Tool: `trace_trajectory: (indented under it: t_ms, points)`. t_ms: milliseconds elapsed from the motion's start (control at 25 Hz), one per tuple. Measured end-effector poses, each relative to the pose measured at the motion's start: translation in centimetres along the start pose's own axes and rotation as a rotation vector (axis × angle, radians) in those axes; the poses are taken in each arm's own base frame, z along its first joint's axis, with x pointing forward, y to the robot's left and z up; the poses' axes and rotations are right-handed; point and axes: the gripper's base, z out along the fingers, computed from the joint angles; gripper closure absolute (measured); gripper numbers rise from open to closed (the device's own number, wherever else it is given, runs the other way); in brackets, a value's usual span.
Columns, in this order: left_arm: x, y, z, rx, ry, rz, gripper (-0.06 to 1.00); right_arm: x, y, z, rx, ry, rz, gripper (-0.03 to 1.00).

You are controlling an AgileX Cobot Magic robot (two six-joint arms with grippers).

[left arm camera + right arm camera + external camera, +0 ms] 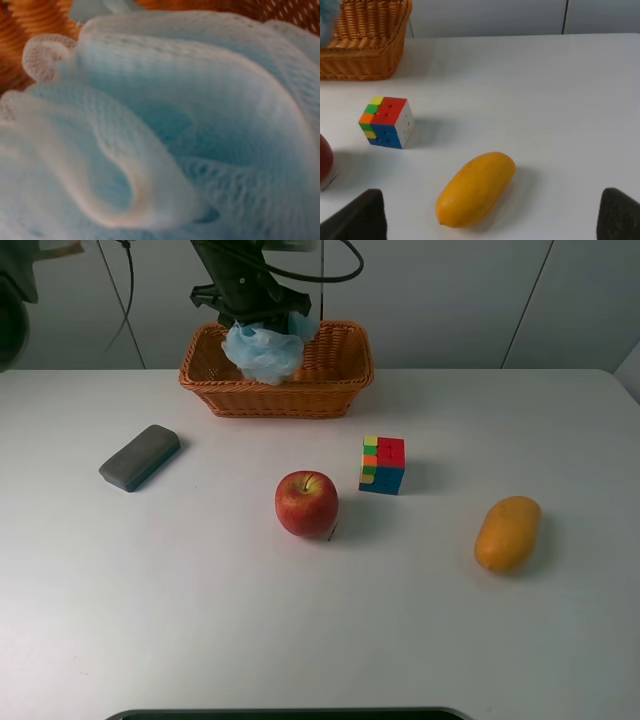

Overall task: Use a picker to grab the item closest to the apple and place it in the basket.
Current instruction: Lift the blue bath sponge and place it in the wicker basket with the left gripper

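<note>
A red apple sits mid-table. A light blue mesh bath puff hangs from my left gripper over the middle of the wicker basket at the back. The gripper is shut on the puff. The puff fills the left wrist view and hides the fingers, with basket weave behind it. A colourful puzzle cube stands just right of the apple. My right gripper is open and empty, held back from a yellow mango.
A grey block lies at the left of the table. The mango lies at the right. The cube and the basket also show in the right wrist view.
</note>
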Motion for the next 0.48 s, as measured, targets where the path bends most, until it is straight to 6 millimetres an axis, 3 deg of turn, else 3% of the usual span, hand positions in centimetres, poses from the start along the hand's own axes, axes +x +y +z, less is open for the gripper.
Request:
trace_trajectory:
  t_ms: [280, 480]
  points:
    - [-0.2, 0.2, 2.2, -0.014, -0.072, 0.014, 0.5, 0.0, 0.0, 0.0, 0.0, 0.0, 0.0, 0.34]
    - [-0.4, 0.2, 2.3, -0.012, -0.089, 0.014, 0.48, 0.0, 0.0, 0.0, 0.0, 0.0, 0.0, 0.34]
